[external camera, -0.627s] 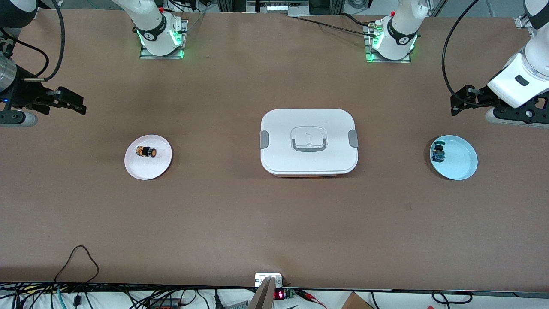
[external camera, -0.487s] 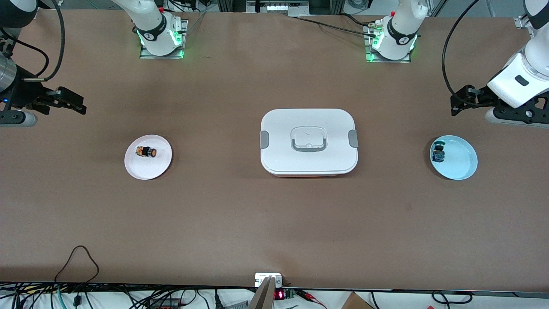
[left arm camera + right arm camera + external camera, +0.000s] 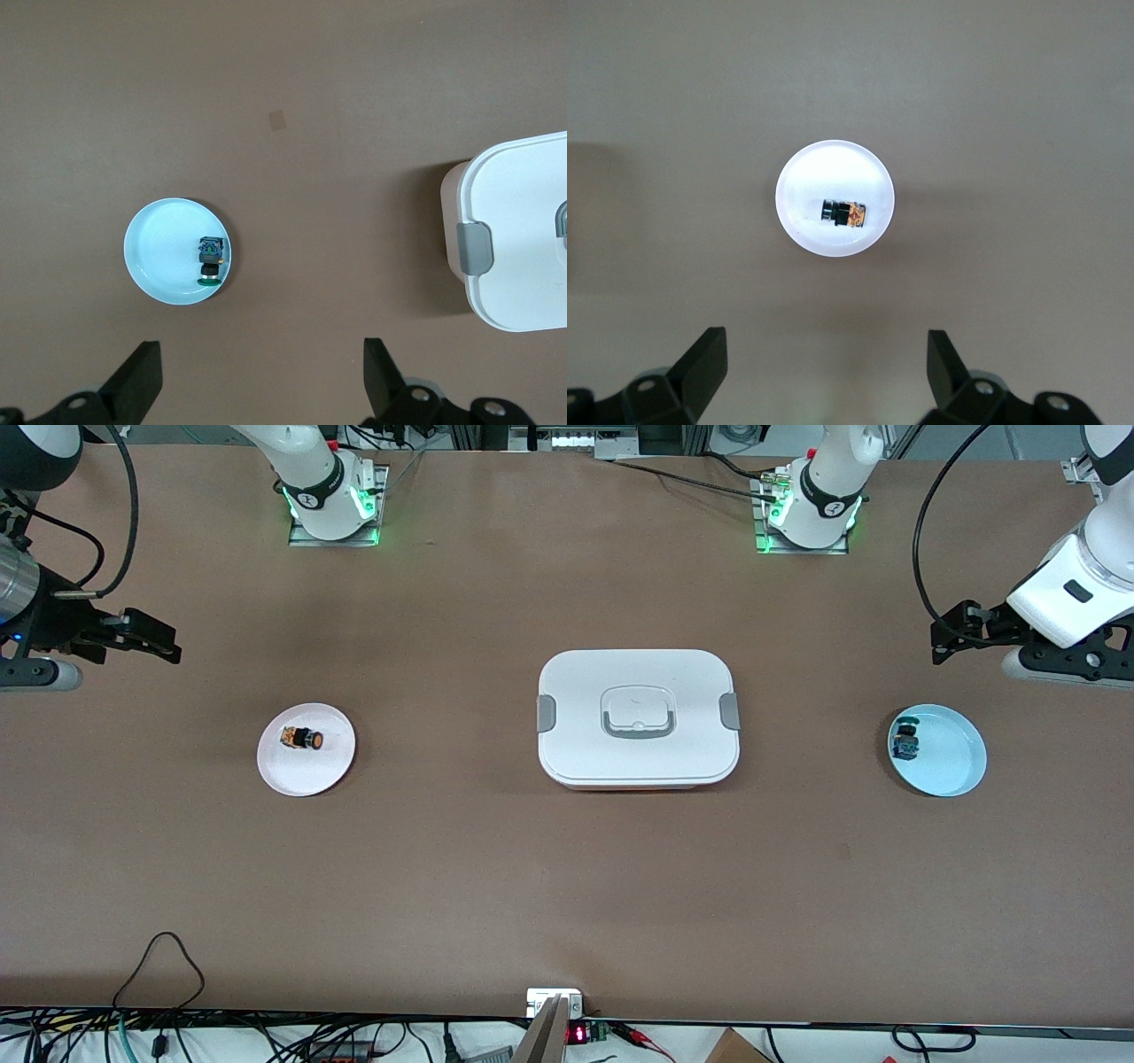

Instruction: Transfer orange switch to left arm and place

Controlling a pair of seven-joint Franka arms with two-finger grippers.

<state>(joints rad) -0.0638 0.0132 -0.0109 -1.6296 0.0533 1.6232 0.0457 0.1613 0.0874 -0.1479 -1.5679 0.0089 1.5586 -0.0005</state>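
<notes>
Box [image 3: 638, 719] is sitting mid-table w/ both arms hanging high at the ends, right gripper [image 3: 146, 638] w/ fingers apart being the one near the white plate [image 3: 306, 772] where the switch [image 3: 302, 738] is lying, long axis along the table; left gripper [image 3: 952, 638], also spread, is waiting.

Even overhead light fills the front view; the table [image 3: 443, 850] reads evenly brown without glare; the box [image 3: 638, 717] casts only a thin soft shadow at its nearer edge; green lamps glow at both arm bases; the right wrist view looks paler, its white plate [image 3: 834, 198] slightly overexposed; focus stays sharp.
</notes>
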